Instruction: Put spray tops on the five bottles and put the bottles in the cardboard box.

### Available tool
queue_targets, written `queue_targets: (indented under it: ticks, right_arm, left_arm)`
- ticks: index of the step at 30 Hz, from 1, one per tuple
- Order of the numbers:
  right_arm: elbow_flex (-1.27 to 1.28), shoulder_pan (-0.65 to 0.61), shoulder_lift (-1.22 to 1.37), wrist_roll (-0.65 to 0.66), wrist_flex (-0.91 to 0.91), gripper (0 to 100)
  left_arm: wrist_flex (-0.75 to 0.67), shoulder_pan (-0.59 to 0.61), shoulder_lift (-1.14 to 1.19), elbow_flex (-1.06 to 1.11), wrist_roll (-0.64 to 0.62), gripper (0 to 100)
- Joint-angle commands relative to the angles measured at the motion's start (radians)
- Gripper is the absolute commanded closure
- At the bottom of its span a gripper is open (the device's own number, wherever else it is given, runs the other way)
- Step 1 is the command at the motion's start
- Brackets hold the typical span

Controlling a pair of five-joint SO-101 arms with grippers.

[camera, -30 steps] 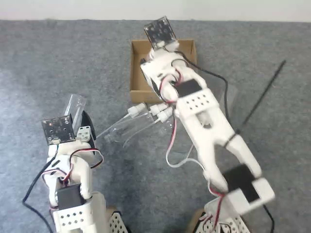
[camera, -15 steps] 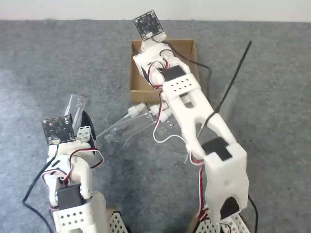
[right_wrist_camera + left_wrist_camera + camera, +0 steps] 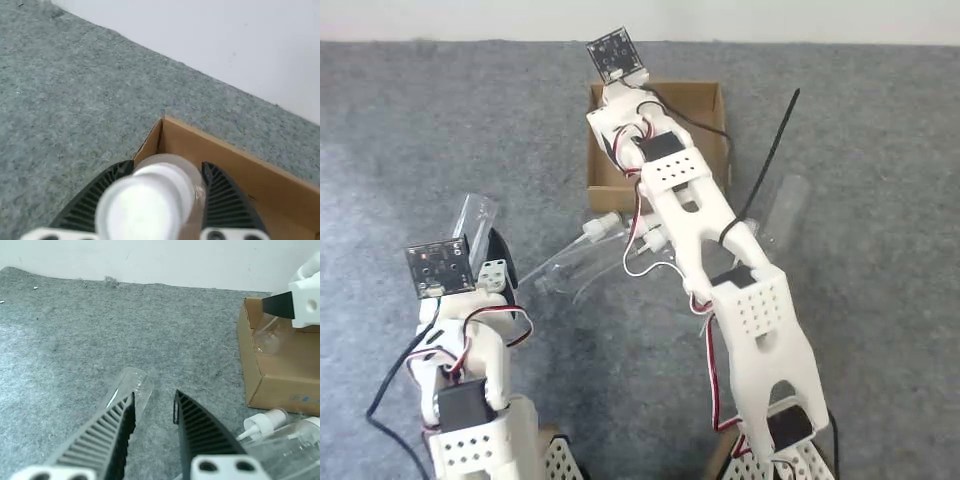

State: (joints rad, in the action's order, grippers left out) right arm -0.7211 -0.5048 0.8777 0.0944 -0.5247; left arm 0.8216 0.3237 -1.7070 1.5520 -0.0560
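My right gripper point(image 3: 165, 172) is shut on a clear bottle with a white spray top point(image 3: 150, 197), held over a corner of the cardboard box point(image 3: 235, 160). In the high view the right arm stretches over the box point(image 3: 708, 95). The left gripper point(image 3: 154, 399) stands open well above the carpet, beside a clear bottle without a top point(image 3: 129, 386), which lies at the far left point(image 3: 475, 213). Two or three bottles with spray tops point(image 3: 600, 245) lie between the arms. From the left wrist, a clear bottle point(image 3: 267, 339) shows inside the box point(image 3: 280, 377), under the right arm's black finger.
Another clear bottle point(image 3: 782, 208) lies right of the right arm. A thin black cable point(image 3: 772, 155) rises from that arm. Grey carpet covers the table, and a white wall point(image 3: 210, 35) stands behind the box.
The right arm has swung left and stretched farther over the box, carrying its bottle along. The left arm and the loose bottles have stayed where they were.
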Motion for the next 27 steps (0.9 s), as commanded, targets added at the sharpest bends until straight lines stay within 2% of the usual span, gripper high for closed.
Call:
queue_targets:
  ticks: [1,6,27]
  right_arm:
    - [-0.14,0.013,0.01,0.008,0.033,89.9]
    - [-0.232,0.016,0.087,-0.077,0.031,89.7]
    - [-0.649,0.013,0.475,-0.089,0.031,89.8]
  left_arm:
    - [0.005,0.002,-0.02,-0.013,0.021,88]
    - [0.006,0.0,-0.02,-0.013,0.021,88]
    - [0.006,0.002,-0.02,-0.013,0.021,88]
